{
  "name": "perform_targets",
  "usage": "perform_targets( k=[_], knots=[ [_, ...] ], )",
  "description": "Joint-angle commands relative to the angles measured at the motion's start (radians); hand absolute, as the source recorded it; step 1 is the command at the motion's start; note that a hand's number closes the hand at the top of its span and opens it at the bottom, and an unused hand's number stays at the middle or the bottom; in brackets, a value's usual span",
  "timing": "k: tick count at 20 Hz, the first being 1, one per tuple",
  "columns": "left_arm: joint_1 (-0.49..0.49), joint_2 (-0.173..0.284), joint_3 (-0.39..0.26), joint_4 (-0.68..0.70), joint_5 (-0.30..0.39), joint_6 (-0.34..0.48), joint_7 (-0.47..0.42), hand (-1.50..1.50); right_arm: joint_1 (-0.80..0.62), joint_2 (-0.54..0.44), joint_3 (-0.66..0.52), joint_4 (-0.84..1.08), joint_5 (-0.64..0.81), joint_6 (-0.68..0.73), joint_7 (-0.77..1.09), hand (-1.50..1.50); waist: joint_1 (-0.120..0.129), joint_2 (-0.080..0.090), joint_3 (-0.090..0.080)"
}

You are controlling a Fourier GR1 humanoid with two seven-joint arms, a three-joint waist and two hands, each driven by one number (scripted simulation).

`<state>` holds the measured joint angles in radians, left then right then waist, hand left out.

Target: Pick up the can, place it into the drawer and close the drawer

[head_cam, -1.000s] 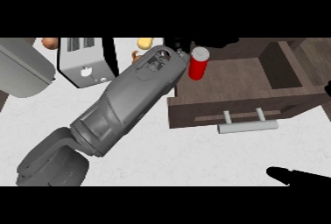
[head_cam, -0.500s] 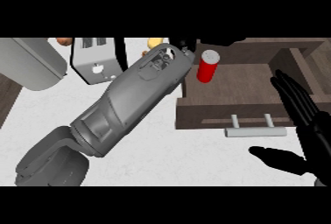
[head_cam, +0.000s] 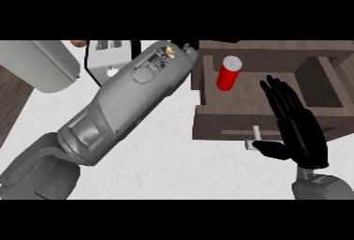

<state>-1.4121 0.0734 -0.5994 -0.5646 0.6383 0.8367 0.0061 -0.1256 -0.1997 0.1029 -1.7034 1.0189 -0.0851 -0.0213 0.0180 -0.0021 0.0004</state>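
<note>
I log, from largest to smallest: my grey left forearm, running diagonally up from the lower left, its hand hidden past the wrist near the top of the view, so I cannot tell whether that hand is apart or closed, or whether it holds anything. Next, the white speckled counter top, left of and below my right hand. Next, the open dark-brown wooden drawer, directly under and beyond my right hand's fingers, with a pale bar handle on its front face, just left of my thumb. Next, a grey rounded appliance, far to the left of the forearm, and a white toaster-like box just beside the forearm's upper end. Next, my black right hand, fingers straight and together, thumb spread aside, clamped on nothing, laid across the drawer's front edge. Last, the red cylindrical can with a white top, standing upright inside the drawer, left of and beyond my right fingertips, apart from them. My judgement: the can appears placed, leaving the closing push. Risks: a hurried shove could tip the tall can, and the left forearm, lying close along the drawer's left wall, might block or catch the drawer as it slides in.
</note>
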Motion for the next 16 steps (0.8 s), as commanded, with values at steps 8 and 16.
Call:
perform_targets(
  k=[8, 16],
  knots=[
    [0.116, 0.201, -0.029, -0.262, -0.070, -0.026, 0.172, -1.50, -0.170, 0.058, -0.068, 0.424, 0.086, -0.231, -0.064, -1.50, 0.023, -0.003, 0.000],
    [0.201, 0.271, -0.034, -0.388, -0.089, -0.036, 0.206, -1.50, -0.343, 0.027, -0.149, 0.717, 0.147, -0.355, -0.096, -1.50, 0.047, 0.007, 0.001]
  ],
)
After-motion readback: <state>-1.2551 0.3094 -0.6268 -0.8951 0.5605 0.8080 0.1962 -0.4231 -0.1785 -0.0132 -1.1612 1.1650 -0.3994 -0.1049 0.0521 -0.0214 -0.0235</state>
